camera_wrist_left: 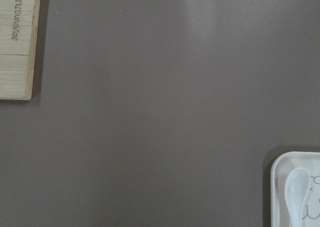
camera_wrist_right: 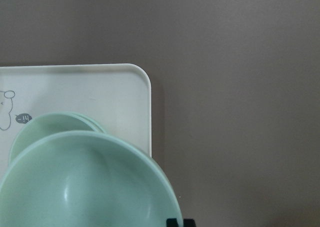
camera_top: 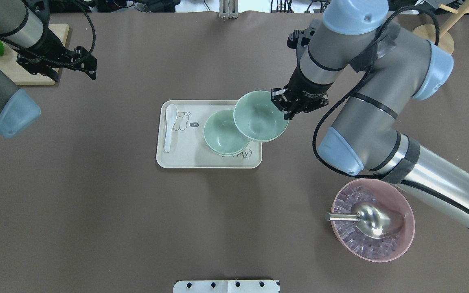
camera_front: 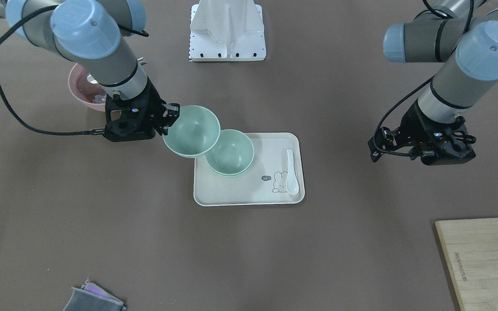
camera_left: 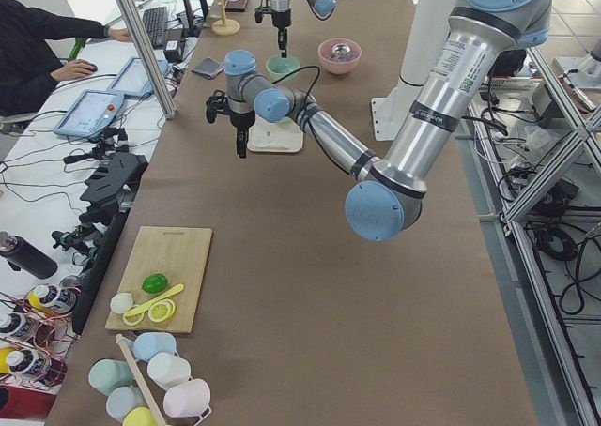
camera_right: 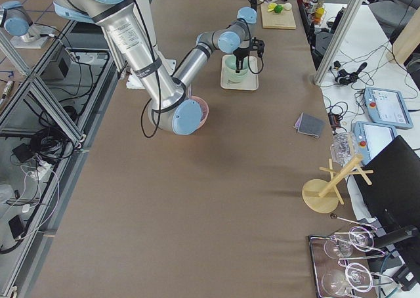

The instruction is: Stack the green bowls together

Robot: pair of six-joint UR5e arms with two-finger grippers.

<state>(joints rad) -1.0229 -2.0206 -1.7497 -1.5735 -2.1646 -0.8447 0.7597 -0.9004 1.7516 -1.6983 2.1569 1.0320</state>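
My right gripper (camera_top: 285,106) (camera_front: 169,116) is shut on the rim of one green bowl (camera_top: 261,116) (camera_front: 192,131) and holds it tilted in the air over the tray's corner. That bowl fills the bottom of the right wrist view (camera_wrist_right: 85,187). Two more green bowls (camera_top: 222,134) (camera_front: 230,152) (camera_wrist_right: 55,124) sit nested together on the cream tray (camera_top: 185,160) (camera_front: 249,194) (camera_wrist_right: 100,87), just beside and below the held one. My left gripper (camera_top: 88,63) (camera_front: 378,144) is open and empty, far off near the cutting board.
A white spoon (camera_top: 169,126) (camera_front: 291,172) lies on the tray's other end. A pink bowl (camera_top: 397,248) (camera_front: 80,90) with a metal scoop (camera_top: 364,217) sits under my right arm. There is a wooden cutting board (camera_top: 27,69) (camera_front: 482,259) and a grey cloth (camera_front: 91,298).
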